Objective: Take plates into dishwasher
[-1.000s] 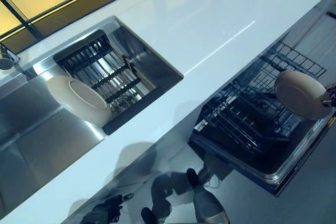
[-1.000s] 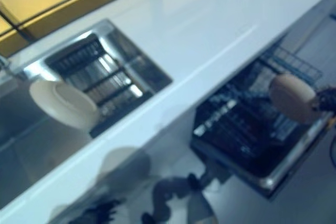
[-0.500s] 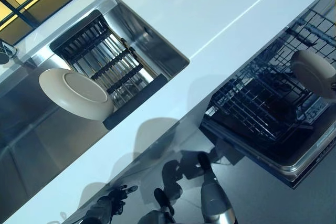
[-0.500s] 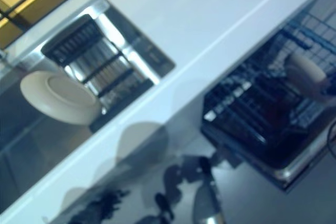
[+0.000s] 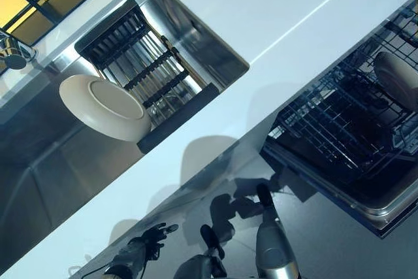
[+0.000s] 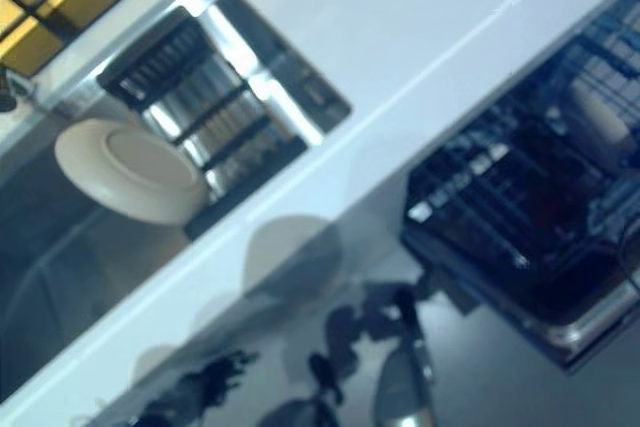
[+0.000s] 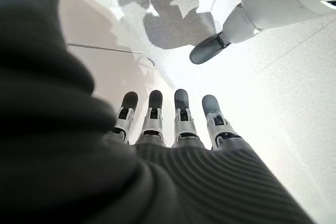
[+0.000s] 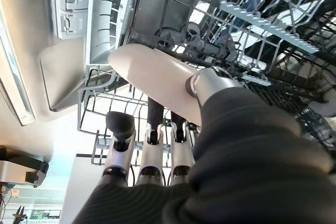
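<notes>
— What have we got in our right hand [image 8: 157, 156]?

— Its fingers and thumb pinch the rim of a cream round ceramic plate [image 8: 157, 80], held on edge over the dark wire dishwasher rack [image 5: 339, 129] at the right of the frame, long axis along the rack's wires.

— And our left hand [image 7: 173, 124]?

— Low at the bottom left, fingers straight, holding nothing. A second cream plate [image 5: 104, 106] leans in the steel sink [image 5: 39, 155], upper left, nearer that hand.
</notes>
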